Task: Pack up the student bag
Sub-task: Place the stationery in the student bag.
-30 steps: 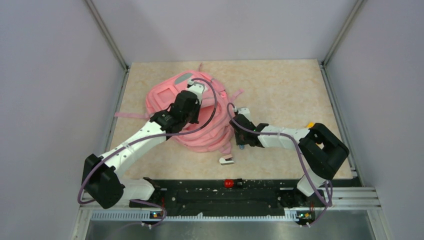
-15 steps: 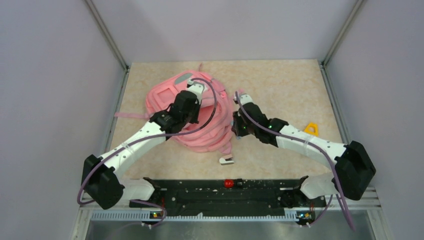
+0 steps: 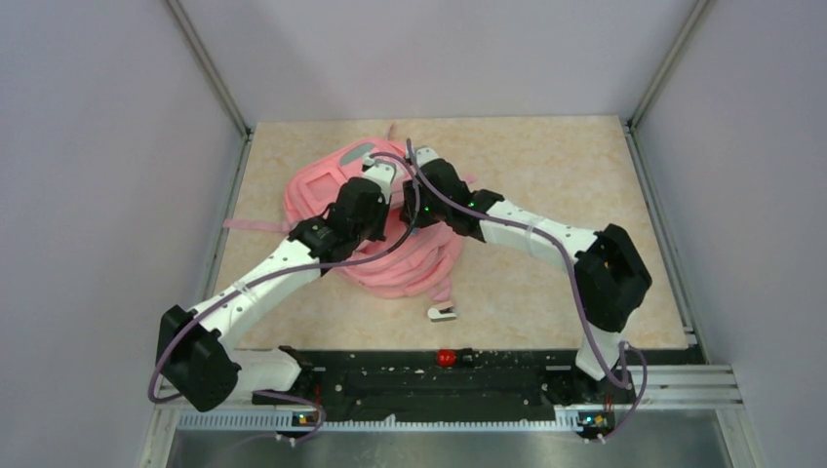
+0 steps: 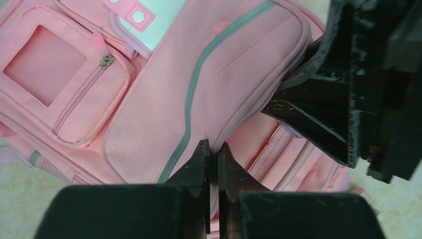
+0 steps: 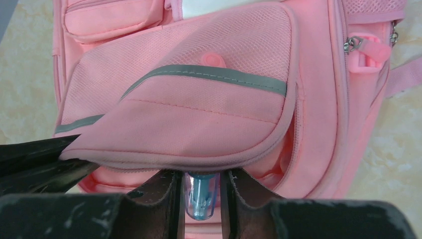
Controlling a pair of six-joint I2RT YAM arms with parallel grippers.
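Before you is a pale beige, marbled table. The pink student bag lies flat on it, left of centre and toward the far edge. One loose strap trails from the bag's left side onto the bare surface. Just beside the bag's near edge, you see a small white-and-dark object, too small to identify.

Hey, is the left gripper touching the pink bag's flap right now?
Touching. The left wrist view shows the fingers of the left gripper pinching the flap edge of the student bag.
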